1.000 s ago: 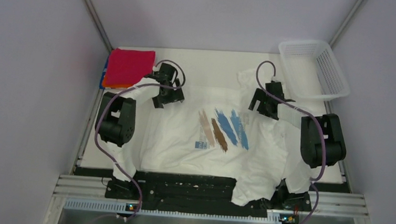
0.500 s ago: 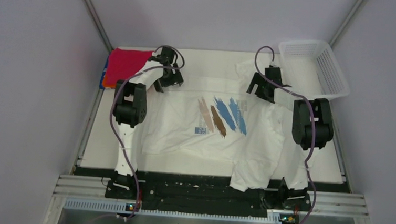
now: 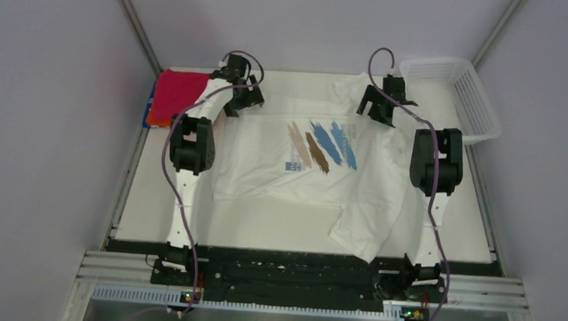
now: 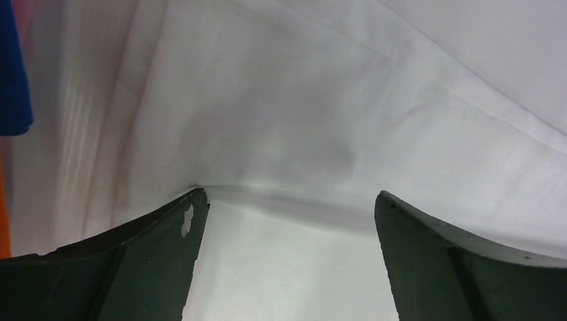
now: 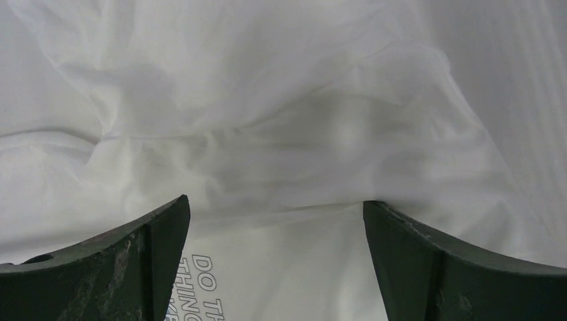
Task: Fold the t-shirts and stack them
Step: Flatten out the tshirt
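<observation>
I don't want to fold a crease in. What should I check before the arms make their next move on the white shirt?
1. Left gripper jaws open over the white shirt: ok.
2. Right gripper jaws open over the shirt: ok.
3. Shirt lying flat: not ok, its near right part is rumpled.
4. Print facing up: ok.
5. Red shirt apart from the white one: cannot tell, the left arm covers the gap.
6. Basket clear of the right arm: not ok, the arm reaches over its near left corner.
</observation>
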You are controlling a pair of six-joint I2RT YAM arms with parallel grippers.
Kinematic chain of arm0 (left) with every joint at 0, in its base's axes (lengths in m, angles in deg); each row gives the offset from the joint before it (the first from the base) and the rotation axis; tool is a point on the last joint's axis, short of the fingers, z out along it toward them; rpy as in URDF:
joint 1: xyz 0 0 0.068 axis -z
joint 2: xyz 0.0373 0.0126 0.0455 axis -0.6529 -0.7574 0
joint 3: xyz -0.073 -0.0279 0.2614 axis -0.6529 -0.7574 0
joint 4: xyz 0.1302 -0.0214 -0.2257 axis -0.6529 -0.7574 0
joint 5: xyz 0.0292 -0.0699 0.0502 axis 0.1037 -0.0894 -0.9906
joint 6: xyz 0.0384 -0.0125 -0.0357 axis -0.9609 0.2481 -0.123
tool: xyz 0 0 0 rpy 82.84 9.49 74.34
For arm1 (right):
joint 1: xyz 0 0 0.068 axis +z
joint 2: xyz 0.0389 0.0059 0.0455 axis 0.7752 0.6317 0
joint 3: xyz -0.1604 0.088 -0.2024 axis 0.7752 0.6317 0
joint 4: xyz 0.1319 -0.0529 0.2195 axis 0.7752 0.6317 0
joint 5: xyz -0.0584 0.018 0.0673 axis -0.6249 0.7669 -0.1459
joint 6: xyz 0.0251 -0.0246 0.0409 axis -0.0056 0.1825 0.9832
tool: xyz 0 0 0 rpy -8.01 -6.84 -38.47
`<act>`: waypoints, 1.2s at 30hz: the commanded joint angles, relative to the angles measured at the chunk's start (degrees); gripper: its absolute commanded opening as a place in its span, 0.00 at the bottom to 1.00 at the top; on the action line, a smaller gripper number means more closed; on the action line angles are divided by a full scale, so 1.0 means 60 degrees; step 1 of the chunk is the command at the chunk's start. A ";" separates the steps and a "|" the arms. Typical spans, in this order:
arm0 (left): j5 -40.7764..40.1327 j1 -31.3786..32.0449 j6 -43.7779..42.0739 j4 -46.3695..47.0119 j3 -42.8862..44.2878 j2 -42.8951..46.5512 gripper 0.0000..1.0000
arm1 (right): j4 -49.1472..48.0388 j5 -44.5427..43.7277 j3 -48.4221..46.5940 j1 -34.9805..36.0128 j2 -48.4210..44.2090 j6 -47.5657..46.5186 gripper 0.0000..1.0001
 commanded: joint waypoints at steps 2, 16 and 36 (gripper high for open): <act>0.0874 -0.0011 -0.0383 0.0225 0.0486 0.0512 0.99 | 0.0642 0.0047 -0.0252 -0.0114 -0.0831 -0.0599 0.99; -0.0328 0.1127 0.1090 0.1049 -0.9562 0.9342 0.99 | 0.0454 -0.0336 0.6695 0.1206 -0.7967 0.0388 0.99; -0.1839 0.0686 0.3916 0.1602 -1.6147 1.3376 0.65 | 0.1019 -0.0411 1.1090 0.2904 -1.0911 0.2435 0.99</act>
